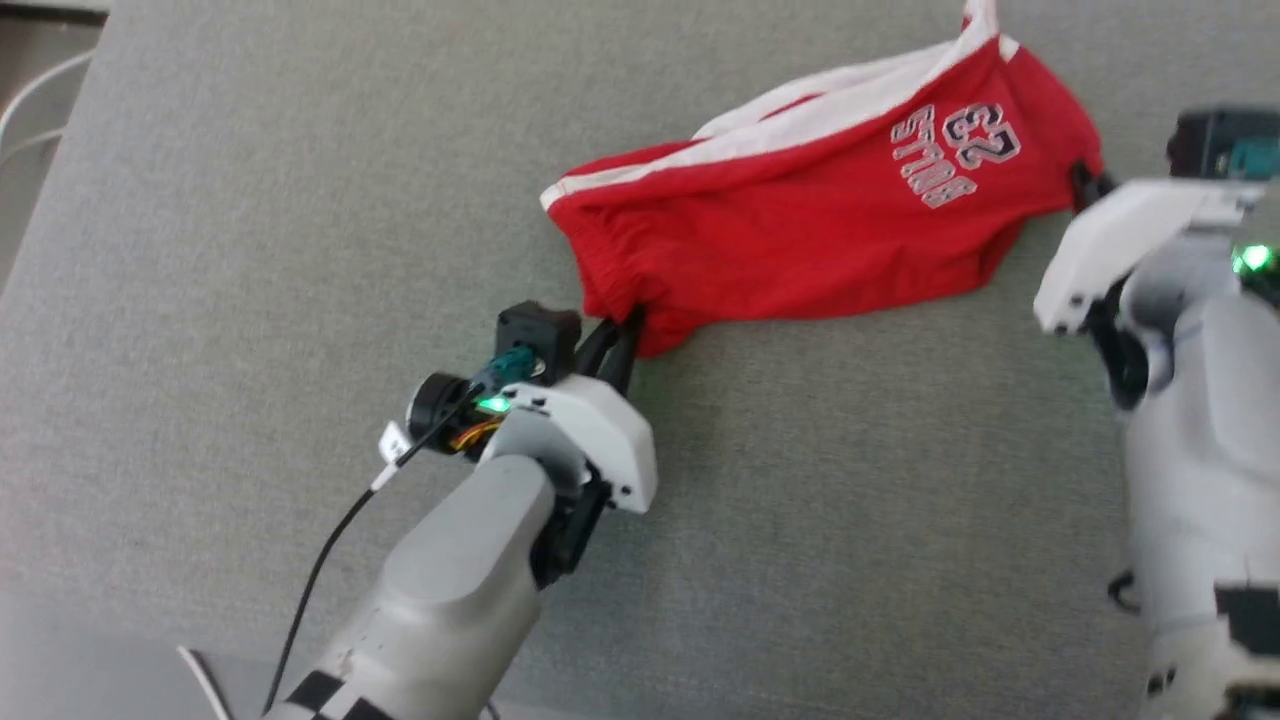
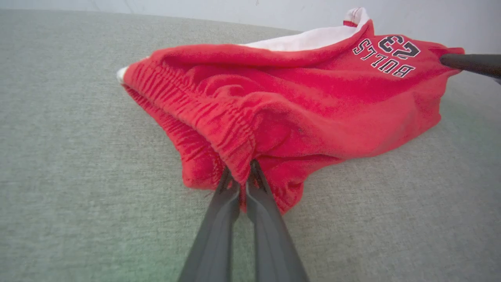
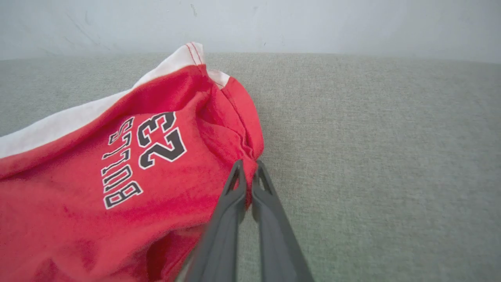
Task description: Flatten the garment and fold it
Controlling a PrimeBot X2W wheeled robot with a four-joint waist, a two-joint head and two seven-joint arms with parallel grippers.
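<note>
The red Bulls shorts [image 1: 800, 230] lie bunched on the grey cloth surface [image 1: 250, 250], left gripper [image 2: 240, 172] pinching the waistband [image 2: 219, 121] and right gripper [image 3: 247, 164] pinching the leg hem [image 3: 244, 121], so flattening is in hand and likely calls for drawing them apart.

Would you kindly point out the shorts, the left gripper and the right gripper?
shorts [image 1: 800, 250], head view, red front panel.
left gripper [image 2: 240, 172], left wrist view, fingertips pinching the waistband.
right gripper [image 3: 247, 166], right wrist view, fingertips pinching the leg edge.
</note>
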